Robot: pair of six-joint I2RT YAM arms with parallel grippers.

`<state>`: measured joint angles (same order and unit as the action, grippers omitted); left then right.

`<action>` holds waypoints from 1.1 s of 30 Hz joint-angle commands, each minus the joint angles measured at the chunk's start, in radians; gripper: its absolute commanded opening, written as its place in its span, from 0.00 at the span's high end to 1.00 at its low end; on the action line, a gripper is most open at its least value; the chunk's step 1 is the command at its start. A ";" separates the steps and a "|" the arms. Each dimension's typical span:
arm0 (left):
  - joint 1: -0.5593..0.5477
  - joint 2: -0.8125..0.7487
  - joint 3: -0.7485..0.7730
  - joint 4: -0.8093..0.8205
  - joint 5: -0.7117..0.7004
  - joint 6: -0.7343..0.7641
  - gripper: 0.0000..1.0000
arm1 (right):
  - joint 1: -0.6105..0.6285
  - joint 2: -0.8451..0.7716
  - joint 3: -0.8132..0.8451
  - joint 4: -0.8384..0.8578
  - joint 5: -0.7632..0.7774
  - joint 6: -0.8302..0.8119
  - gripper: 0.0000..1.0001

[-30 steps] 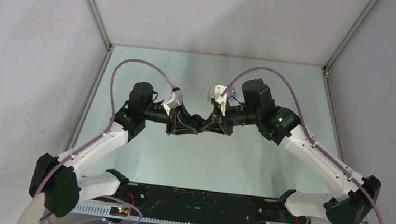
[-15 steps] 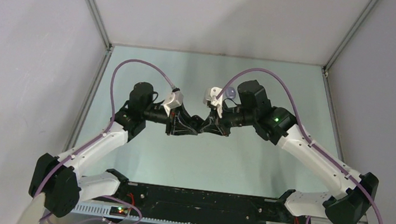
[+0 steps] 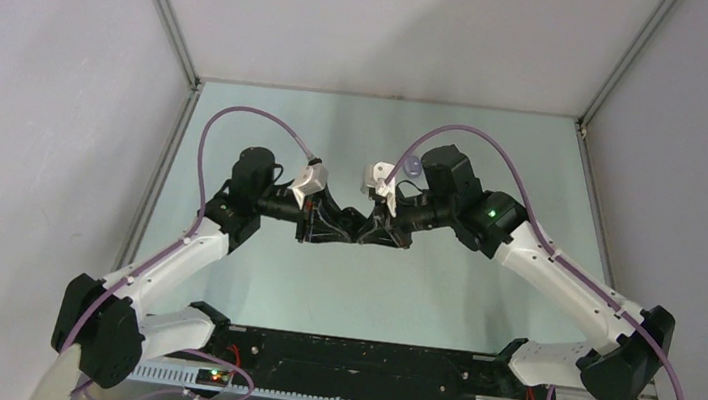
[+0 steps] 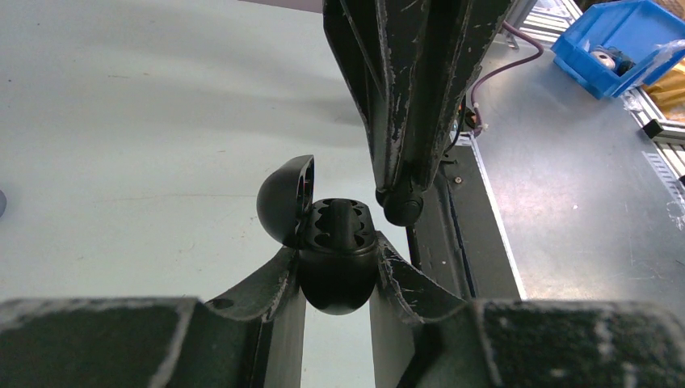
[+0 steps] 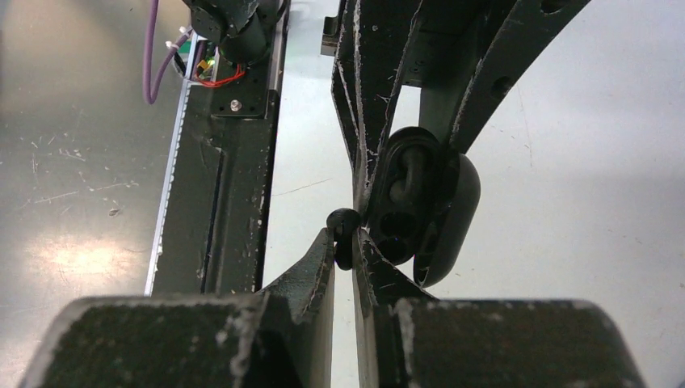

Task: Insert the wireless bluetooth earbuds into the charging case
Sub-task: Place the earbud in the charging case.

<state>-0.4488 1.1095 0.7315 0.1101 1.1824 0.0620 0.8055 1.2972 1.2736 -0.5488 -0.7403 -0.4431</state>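
My left gripper (image 4: 338, 249) is shut on the black charging case (image 4: 338, 279), held above the table with its lid (image 4: 284, 198) swung open to the left and its sockets facing up. My right gripper (image 5: 345, 242) is shut on one glossy black earbud (image 5: 346, 225), which sits right beside the case's open face (image 5: 404, 202), touching or nearly touching its rim. From the left wrist, the bud (image 4: 402, 208) hangs at the case's right edge. In the top view both grippers (image 3: 335, 226) (image 3: 375, 231) meet tip to tip mid-table.
A small pale purple rounded thing (image 3: 412, 166) lies on the table behind the right wrist. The black base rail (image 3: 342, 355) runs along the near edge. A blue bin (image 4: 622, 40) stands off the table. Grey walls close in the sides and back.
The right arm has moved only slightly, keeping its gripper tip against the left gripper's tip. The pale purple thing has stayed in view behind it. The left arm has stayed still.
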 commanded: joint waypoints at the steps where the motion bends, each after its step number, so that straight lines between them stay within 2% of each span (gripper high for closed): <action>1: -0.004 -0.024 0.005 0.037 0.022 0.025 1.00 | 0.000 -0.018 0.009 0.001 -0.009 -0.018 0.87; 12: -0.005 -0.017 0.008 0.037 0.033 0.023 1.00 | -0.032 -0.037 -0.004 0.075 0.135 0.053 0.88; 24: -0.005 -0.021 0.010 0.036 0.037 0.021 1.00 | 0.005 0.000 -0.011 0.079 0.126 0.045 0.88; 33: -0.005 -0.020 0.012 0.033 0.036 0.023 1.00 | -0.013 -0.040 -0.003 0.042 0.084 0.009 0.88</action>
<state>-0.4488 1.1095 0.7315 0.1085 1.1881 0.0620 0.8017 1.2903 1.2602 -0.5011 -0.6186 -0.4099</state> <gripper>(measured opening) 0.322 0.126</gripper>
